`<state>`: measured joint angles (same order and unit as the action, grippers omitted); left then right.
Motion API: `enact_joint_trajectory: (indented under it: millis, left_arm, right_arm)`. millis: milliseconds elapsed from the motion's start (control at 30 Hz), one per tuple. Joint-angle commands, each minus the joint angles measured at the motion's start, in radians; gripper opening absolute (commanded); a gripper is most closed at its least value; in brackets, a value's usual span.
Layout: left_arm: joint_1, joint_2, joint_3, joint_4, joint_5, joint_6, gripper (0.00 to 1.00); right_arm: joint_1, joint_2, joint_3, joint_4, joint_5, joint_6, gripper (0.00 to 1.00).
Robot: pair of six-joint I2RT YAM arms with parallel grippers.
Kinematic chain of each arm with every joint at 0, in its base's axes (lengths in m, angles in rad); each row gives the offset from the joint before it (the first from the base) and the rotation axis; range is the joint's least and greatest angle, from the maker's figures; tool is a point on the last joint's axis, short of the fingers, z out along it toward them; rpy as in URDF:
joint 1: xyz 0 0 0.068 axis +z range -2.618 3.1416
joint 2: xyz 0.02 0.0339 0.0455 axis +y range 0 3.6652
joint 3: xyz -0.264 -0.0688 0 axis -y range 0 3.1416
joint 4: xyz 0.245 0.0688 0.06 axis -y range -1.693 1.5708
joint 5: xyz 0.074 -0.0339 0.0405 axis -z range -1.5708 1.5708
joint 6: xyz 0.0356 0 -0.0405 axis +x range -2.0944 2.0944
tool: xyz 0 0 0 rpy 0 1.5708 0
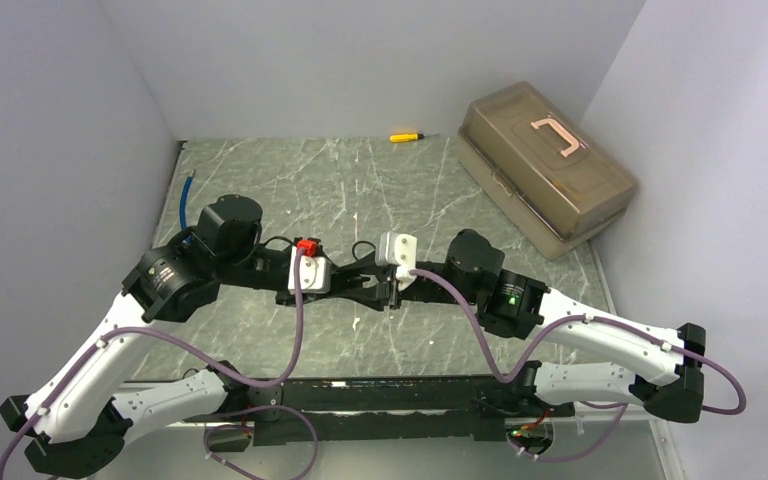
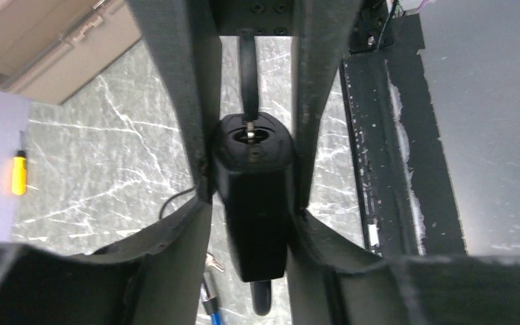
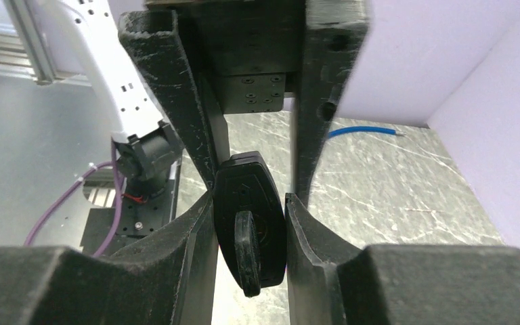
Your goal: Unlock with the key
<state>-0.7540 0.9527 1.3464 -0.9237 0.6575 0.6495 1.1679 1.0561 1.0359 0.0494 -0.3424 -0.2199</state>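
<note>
- Fingers (image 2: 149, 271) of the left gripper (image 2: 252, 206) fill the bottom of the left wrist view, dark and blurred. Their tips look pressed against both flanks of the black padlock (image 2: 254, 183) at frame centre, so I judge it to be gripping the body.
- From the top of that frame the right gripper (image 3: 249, 202) comes in tip to tip with the left. In its own wrist view its jaws stand part closed, with the padlock's oval body clamped between them at frame centre.
- The padlock thus hangs between the two grippers, above the marbled table (image 2: 108, 169), where the arms meet in the middle of the top view.
- The key runs from the body's far end toward the top of the left wrist view. Whether the shackle is latched or sprung I cannot tell.
- A dark rounded stub pokes from the padlock's near end at the bottom centre of the left wrist view. It is probably the shackle (image 2: 261, 298), seen edge-on, but it is blurred. It lies partly hidden behind the padlock's body, and shows between the left gripper's fingers.
- A small metal piece (image 2: 211, 261) shows just left of it, and I cannot tell what it is.
- Progress, as a judgement: the lock is lifted and the key apparently inserted. Turning the key and freeing the shackle are left.
- A yellow screwdriver (image 2: 18, 172) at the upper middle and a tan case (image 1: 550, 165) at the upper right of the top view lie well apart from all this.
</note>
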Motion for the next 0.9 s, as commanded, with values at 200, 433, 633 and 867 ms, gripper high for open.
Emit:
enact_joint_trajectory:
  millis: [200,433,633,867]
  left_arm:
    - [-0.003,-0.001,0.024,0.059,-0.012,-0.035,0.03]
    - [-0.003,-0.011,0.021,0.061,-0.059,-0.043,0.0]
    - [-0.002,-0.017,0.032,0.047,-0.07,-0.036,0.0]
    - [0.0,-0.007,0.05,0.059,-0.045,-0.084,0.0]
  right_arm:
    - [0.007,-0.016,0.032,0.155,-0.034,0.062,0.08]
    - [0.006,-0.1,0.083,-0.03,-0.065,0.012,0.57]
    - [0.007,-0.206,0.12,-0.21,-0.029,-0.034,0.63]
    - [0.007,-0.235,0.1,-0.191,-0.021,-0.027,0.4]
